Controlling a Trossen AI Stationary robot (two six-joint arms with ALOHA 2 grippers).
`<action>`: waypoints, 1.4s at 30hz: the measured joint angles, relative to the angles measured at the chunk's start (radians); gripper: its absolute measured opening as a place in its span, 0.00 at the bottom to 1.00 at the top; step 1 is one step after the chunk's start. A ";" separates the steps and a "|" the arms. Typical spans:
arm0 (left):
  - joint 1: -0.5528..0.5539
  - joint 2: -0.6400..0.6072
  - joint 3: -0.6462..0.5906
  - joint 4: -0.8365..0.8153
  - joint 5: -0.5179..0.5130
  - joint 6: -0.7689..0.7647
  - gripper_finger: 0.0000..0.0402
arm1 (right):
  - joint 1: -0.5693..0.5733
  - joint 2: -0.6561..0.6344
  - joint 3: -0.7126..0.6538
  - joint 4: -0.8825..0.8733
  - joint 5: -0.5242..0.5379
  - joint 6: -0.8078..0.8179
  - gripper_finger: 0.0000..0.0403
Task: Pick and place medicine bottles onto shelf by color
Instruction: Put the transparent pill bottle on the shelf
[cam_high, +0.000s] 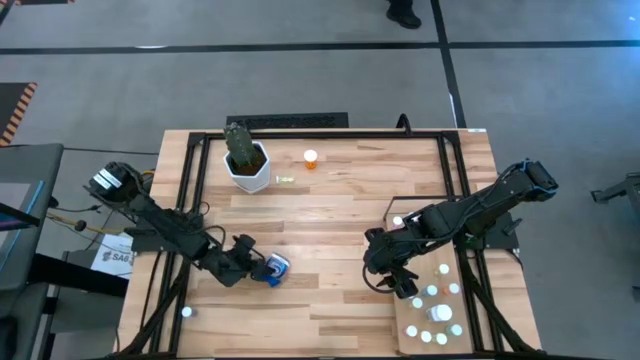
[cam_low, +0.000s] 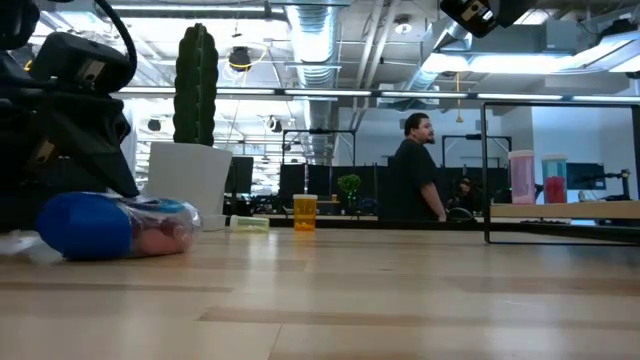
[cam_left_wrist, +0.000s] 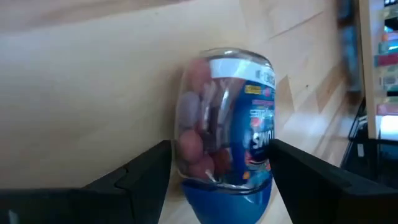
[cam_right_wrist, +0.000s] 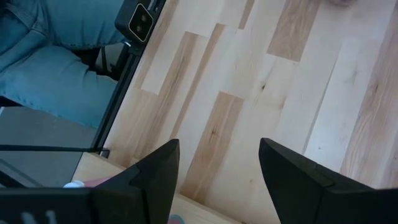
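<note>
Blue-capped bottle lying on its side on the desk, well apart from the cactus pot, toward the left arm's base. Left gripper straddling it, fingers spread wide either side, apparently not yet clamped. Best closed squarely across the clear body, gently, then lifted without rolling. Right gripper hanging beside the shelf, fingers partly parted, holding nothing. Orange bottle just beside the pot.

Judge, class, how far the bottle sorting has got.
Done: a cluster of bottles stands on the shelf. In hand: the left gripper straddles a lying blue-capped bottle. Left: the orange bottle by the cactus pot. The right gripper hangs open and empty.
</note>
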 joint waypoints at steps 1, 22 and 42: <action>0.000 0.017 0.005 0.008 -0.006 -0.011 0.62 | 0.000 0.000 0.000 0.000 0.000 0.000 0.61; 0.043 0.122 0.004 0.171 -0.054 0.006 0.36 | 0.000 0.000 0.000 0.000 0.000 0.000 0.61; 0.048 0.127 0.001 0.534 -0.048 -0.198 0.33 | 0.000 0.000 0.000 0.000 0.000 0.000 0.61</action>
